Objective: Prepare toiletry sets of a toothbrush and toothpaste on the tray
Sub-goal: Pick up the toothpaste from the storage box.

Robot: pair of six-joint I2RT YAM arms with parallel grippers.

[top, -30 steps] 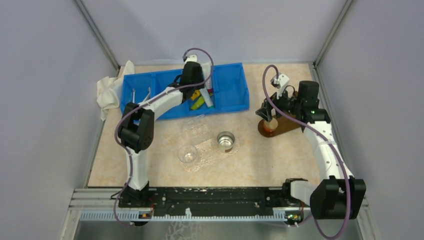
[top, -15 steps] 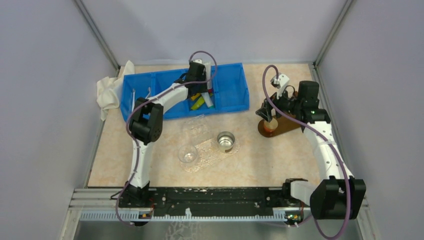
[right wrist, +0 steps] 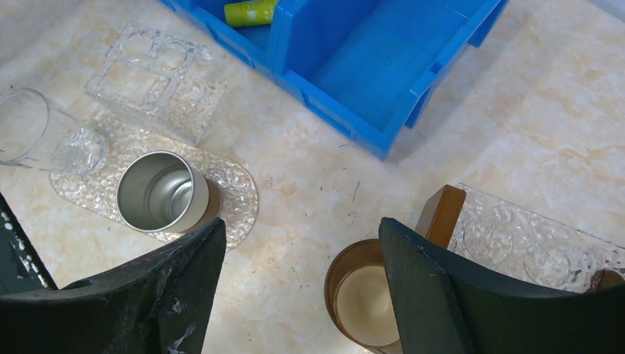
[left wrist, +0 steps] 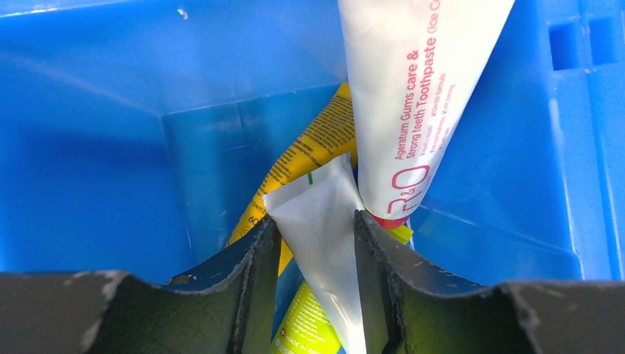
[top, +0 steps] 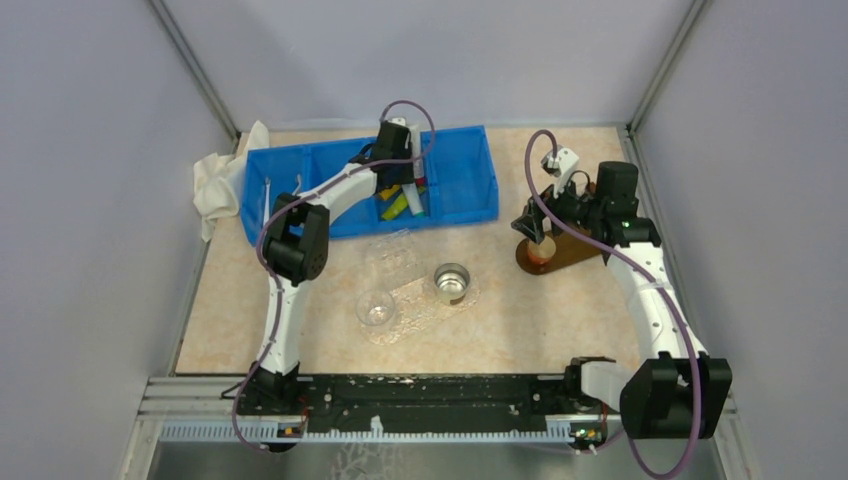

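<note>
My left gripper (left wrist: 315,219) is down in the middle compartment of the blue bin (top: 460,140) and is closing on the flat crimped end of a white toothpaste tube (left wrist: 324,251). A second white toothpaste tube (left wrist: 413,96) leans over it. Yellow (left wrist: 309,155) and yellow-green (left wrist: 309,328) tubes lie beneath. In the top view the left gripper (top: 400,170) sits over these tubes. Thin toothbrushes (top: 268,190) stand in the bin's left compartment. A clear oval tray (top: 415,305) lies mid-table. My right gripper (right wrist: 302,228) is open and holds nothing.
On the clear tray stand a metal cup (top: 452,282) and a glass tumbler (top: 376,308). A square clear dish (top: 390,248) lies behind them. Under the right gripper (top: 535,225) are an amber cup (right wrist: 368,295) and a brown tray (top: 565,250). A white cloth (top: 215,180) lies far left.
The left arm's elbow has swung right and its gripper has moved down and slightly right inside the bin's middle compartment. The right arm has not moved.
</note>
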